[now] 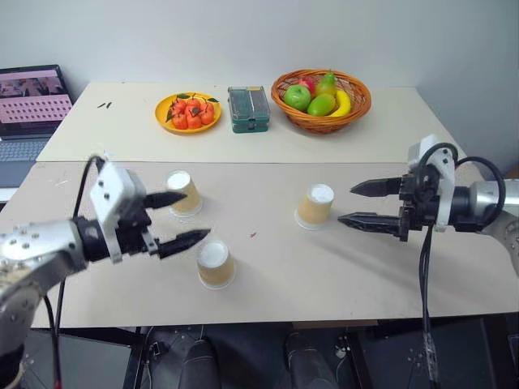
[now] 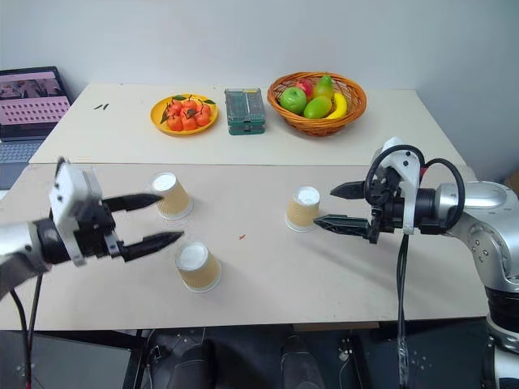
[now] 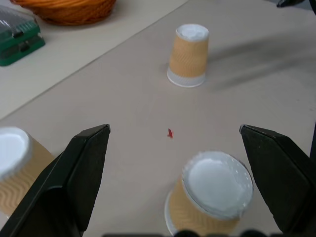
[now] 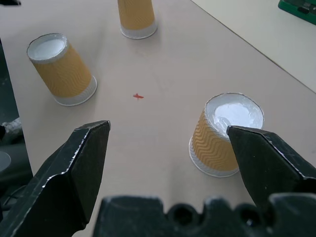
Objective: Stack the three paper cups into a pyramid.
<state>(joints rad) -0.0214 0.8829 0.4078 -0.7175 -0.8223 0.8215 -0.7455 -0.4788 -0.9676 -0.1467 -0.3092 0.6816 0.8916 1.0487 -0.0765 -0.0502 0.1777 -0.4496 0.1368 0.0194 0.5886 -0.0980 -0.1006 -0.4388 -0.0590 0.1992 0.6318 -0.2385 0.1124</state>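
Cups all upside down on the worktop (image 1: 268, 284), white ends up, none stacked, none held. Nearest cup (image 1: 215, 264) sits front-left, just beside the left gripper (image 1: 177, 220), whose jaws are spread wide and empty. Second cup (image 1: 184, 193) is a bit farther back, just past that gripper's upper finger. Third cup (image 1: 315, 206) stands toward the right, near the right gripper (image 1: 364, 203); those jaws are also wide apart, gripping nothing, tips pointing at the cup but apart from it. Small red speck (image 1: 253, 236) lies between the cups. Farther back: orange plate of red fruit (image 1: 188, 112), green box (image 1: 248, 109), wicker fruit basket (image 1: 321, 99). Laptop (image 1: 28, 109) at far left.
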